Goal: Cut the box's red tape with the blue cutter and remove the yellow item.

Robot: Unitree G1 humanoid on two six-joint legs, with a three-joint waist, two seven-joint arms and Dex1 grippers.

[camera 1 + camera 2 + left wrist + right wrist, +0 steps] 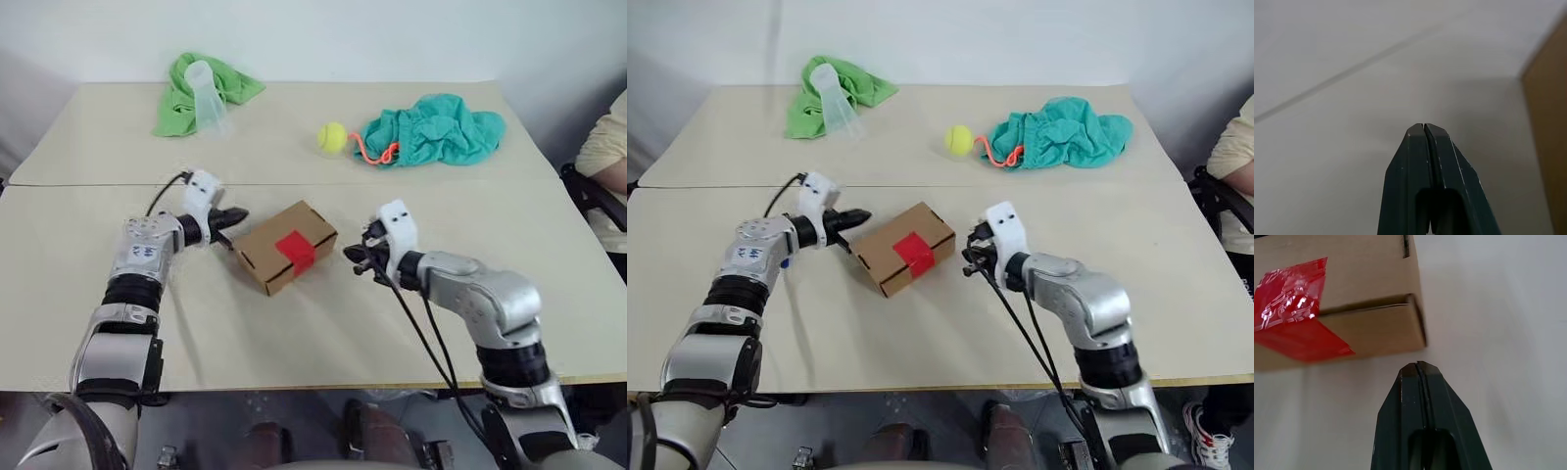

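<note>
Box (284, 245) sits near the centre of the pale worktop (323, 323), lid flaps down, turned at an angle. Red tape (296, 248) runs over its top edge and down the near side face, unbroken as far as can be seen.

Left claw (235, 214) — fingers pressed flat together, holding nothing — lies at the box's 9 o'clock, tips just beside the left corner; contact cannot be told. In the left wrist view the two dark fingers (1447, 171) meet with no gap, and a strip of cardboard shows at the frame's edge.

Right claw (358, 257) — also pinched closed and empty — sits at the box's 3 o'clock, near but apart from it. The right wrist view shows the tips just short of the box's lower corner, bare worktop between them, the tape wrinkled and glossy on the lid.

Far side of the worktop: green cloth (191, 93) at 11 o'clock with a clear plastic cup (208, 98) lying on it; plain yellow-green ball (332, 136) at 12 o'clock; teal cloth (436, 127) at 1 o'clock, an orange-pink cord (372, 152) trailing from it toward the ball.

Person's sleeve and arm (609, 147) at the right edge, 3 o'clock.
</note>
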